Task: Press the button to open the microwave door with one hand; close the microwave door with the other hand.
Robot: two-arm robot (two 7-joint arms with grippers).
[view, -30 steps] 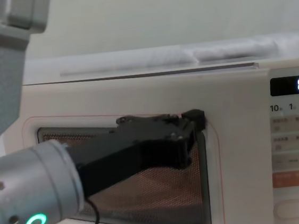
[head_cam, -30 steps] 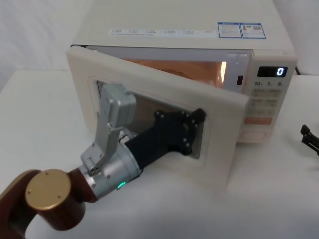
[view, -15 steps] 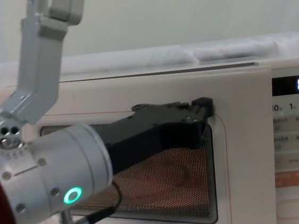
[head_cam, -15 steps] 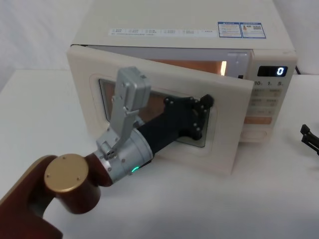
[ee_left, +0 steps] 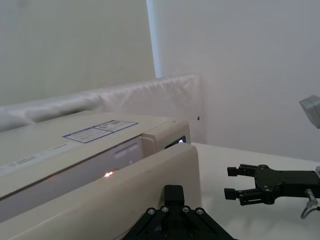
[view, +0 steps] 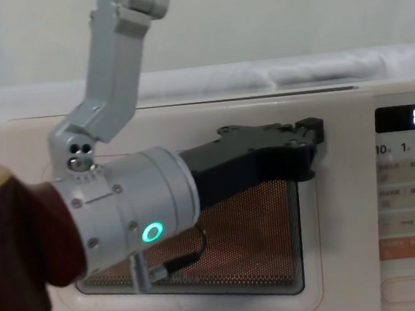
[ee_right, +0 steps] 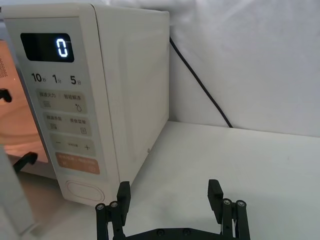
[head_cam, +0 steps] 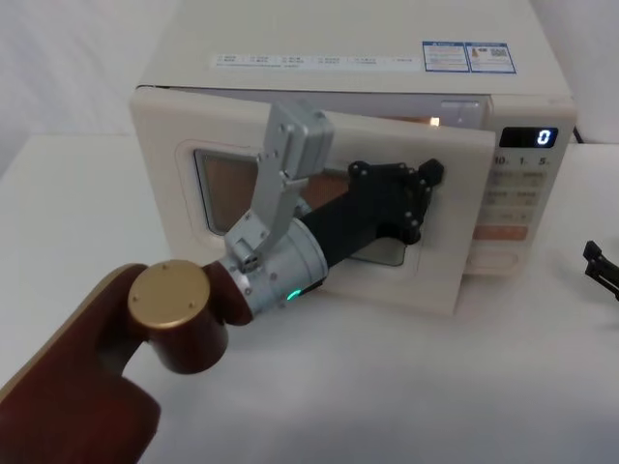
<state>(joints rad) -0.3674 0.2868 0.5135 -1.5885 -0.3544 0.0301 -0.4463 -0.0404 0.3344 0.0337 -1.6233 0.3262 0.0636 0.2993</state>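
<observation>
The cream microwave door (head_cam: 164, 159) with its dark window stands slightly ajar, and the lit orange cavity shows through a narrow gap at its top right. My left gripper (head_cam: 432, 175) is shut and presses its black fingertips against the door's front near the latch edge, also seen in the chest view (view: 315, 131) and in its own wrist view (ee_left: 173, 192). The wide cream oval button (ee_right: 84, 191) sits at the bottom of the keypad panel, under the orange key (ee_right: 77, 164). My right gripper (ee_right: 169, 193) hovers open to the right of the microwave, a short way from the button.
The display (head_cam: 527, 138) reads 0. A black power cable (ee_right: 200, 85) runs down the wall behind the microwave's right side. The white table (head_cam: 464, 387) stretches in front and to the right, where the right gripper (head_cam: 592, 263) hangs.
My left arm has pushed the door steadily toward the microwave body, so the gap has narrowed from wide open to a slit. The right gripper has stayed put.
</observation>
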